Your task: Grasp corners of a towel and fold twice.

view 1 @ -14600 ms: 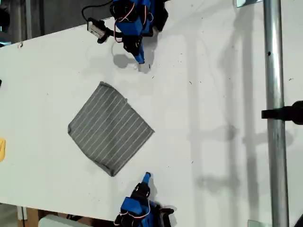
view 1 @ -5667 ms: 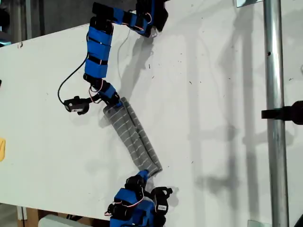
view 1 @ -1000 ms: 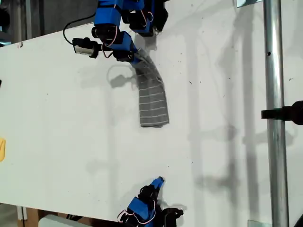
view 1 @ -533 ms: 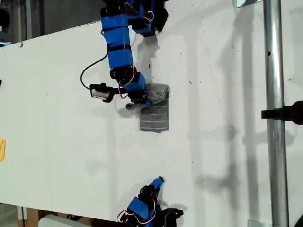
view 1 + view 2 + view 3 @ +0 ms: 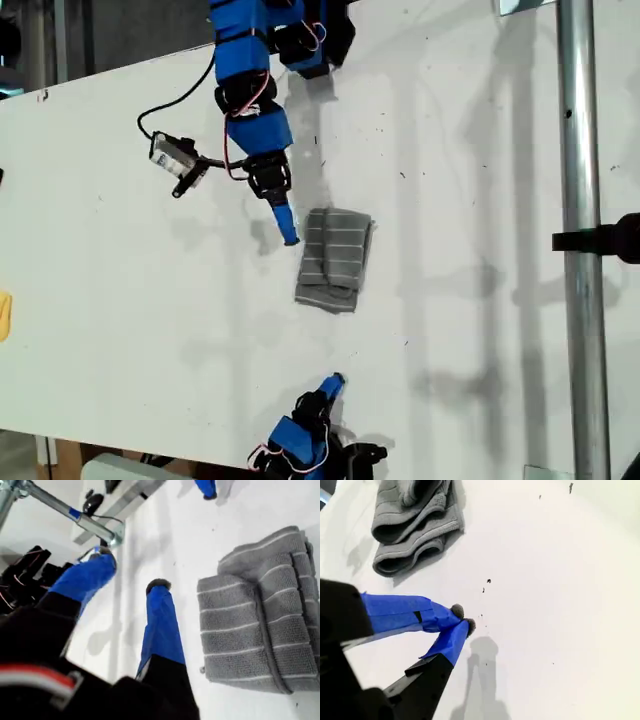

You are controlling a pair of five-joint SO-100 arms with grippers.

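A: Where is the cloth?

B: The soft grey towel with thin white stripes (image 5: 336,259) lies folded into a small thick rectangle on the flat white table (image 5: 480,200), near the middle of the exterior view. In the first wrist view (image 5: 260,615) its stacked layers show, one folded edge rounded over.

A: And my first gripper, blue-taped with dark tips?

B: My first gripper (image 5: 131,570) hangs just beside the towel, at about 10 o'clock from it in the exterior view (image 5: 284,226). Its jaws stand clearly apart with bare table between them. It holds nothing, and the nearer fingertip (image 5: 158,585) is close to the towel's edge but apart from it.

A: My second gripper?

B: My second gripper (image 5: 462,619) sits at about 6 o'clock from the towel in the exterior view (image 5: 334,383), well apart from it. Its two tips meet, pinched together on nothing. The towel (image 5: 410,525) lies beyond it, untouched, with small dark specks (image 5: 488,581) on the table between.
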